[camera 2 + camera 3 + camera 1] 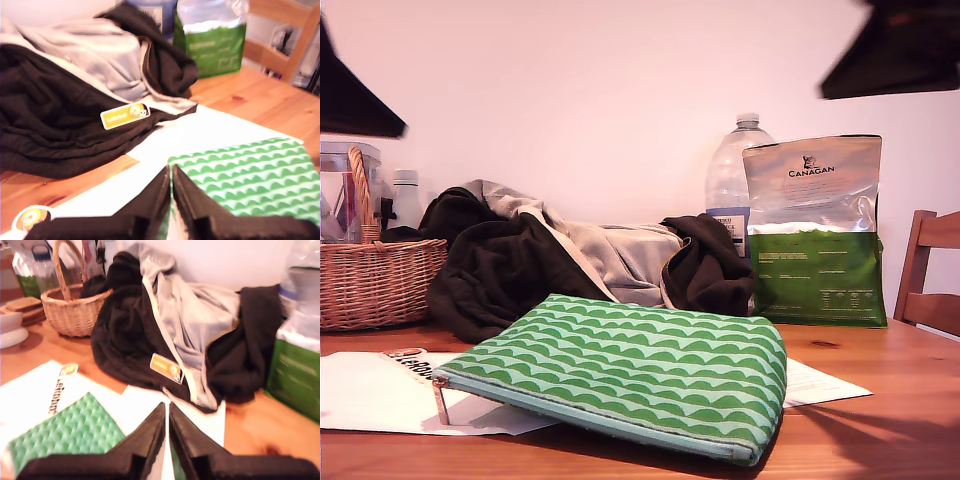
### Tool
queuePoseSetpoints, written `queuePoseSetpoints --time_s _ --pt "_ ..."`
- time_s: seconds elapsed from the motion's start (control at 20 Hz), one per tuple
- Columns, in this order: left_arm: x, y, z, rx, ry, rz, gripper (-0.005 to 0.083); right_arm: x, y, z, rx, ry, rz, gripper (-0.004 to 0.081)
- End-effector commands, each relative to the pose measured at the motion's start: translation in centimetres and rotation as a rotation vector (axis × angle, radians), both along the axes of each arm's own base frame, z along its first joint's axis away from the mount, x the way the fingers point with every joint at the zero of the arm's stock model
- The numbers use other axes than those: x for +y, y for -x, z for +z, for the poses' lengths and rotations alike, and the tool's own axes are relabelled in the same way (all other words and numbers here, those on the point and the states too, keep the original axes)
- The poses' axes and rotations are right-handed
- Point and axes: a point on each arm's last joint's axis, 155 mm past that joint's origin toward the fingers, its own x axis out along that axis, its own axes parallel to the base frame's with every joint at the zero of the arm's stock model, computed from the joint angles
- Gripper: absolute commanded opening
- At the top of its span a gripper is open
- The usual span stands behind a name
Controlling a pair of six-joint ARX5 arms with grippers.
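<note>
You see my first gripper [171, 172] and my second gripper [166, 407] pinched together, empty, above the green pouch [250, 175], which rests flat on paper [200, 135]

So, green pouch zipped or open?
Looks zipped: green pouch lies flat, zip pull at its corner, no gap along the edge.

So you're looking at a plain pale wall [570, 70] behind a warm-toned wooden tabletop [890, 420] with visible grain and knots, a wooden chair [935, 230] poking in at the exterior view's right, everything softly and evenly lit.
</note>
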Motion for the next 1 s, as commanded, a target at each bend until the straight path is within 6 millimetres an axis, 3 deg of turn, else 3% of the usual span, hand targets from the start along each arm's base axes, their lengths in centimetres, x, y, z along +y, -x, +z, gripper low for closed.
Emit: queuePoseSetpoints --time_s 0.0,0.3,0.45,0.95 --pt "0.2 0.9 0.3 -0.016 0.019 0.005 -0.0019 -0.5 1.4 -0.8 0.029 0.007 0.003 -0.0011" --pt "1.3 3.3 1.5 -0.045 0.02 0.029 -0.0019 -2.6 5.1 1.4 -0.037 -0.011 -0.014 -0.0011" --pt "1.4 4.0 0.6 -0.006 0.01 0.03 -0.0019 -3.1 6.0 1.4 -0.036 -0.011 -0.015 -0.0011" --pt "1.9 5.8 -4.1 0.198 -0.043 0.03 -0.0019 -4.0 7.8 -5.0 0.201 0.108 -0.014 -0.0011"
